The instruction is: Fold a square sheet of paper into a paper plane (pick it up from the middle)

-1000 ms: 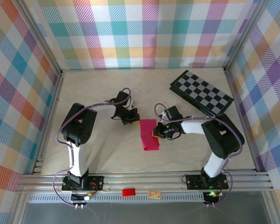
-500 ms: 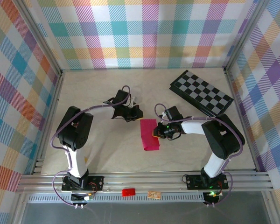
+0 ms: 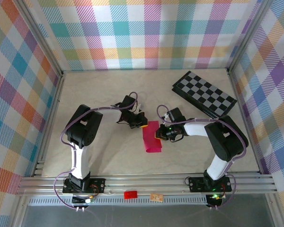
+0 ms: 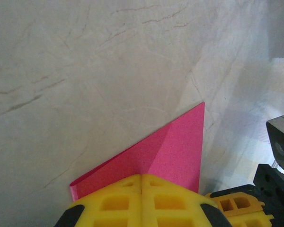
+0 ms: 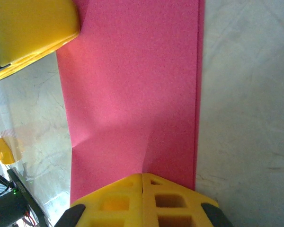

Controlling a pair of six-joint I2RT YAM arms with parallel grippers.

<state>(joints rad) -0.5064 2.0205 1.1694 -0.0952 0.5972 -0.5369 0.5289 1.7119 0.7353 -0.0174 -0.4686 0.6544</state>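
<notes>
Pale marbled tabletop point(image 3: 109, 151), plaid walls round it. Thin magenta-pink matte paper sheet point(image 3: 151, 141) lies flat at table centre, folded to a narrow strip w/ soft creases. Left gripper point(image 3: 142, 126) is clenched at its far left corner, right gripper point(image 3: 156, 134) clenched at its right edge. Yellow tips cover the paper under them, so can't tell if either pinches it.

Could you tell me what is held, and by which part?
Possibly the folded pink sheet, but can't tell: left fingers are shut at its far-left corner, right fingers at its right edge, and the tips hide whether either pinches it.
</notes>
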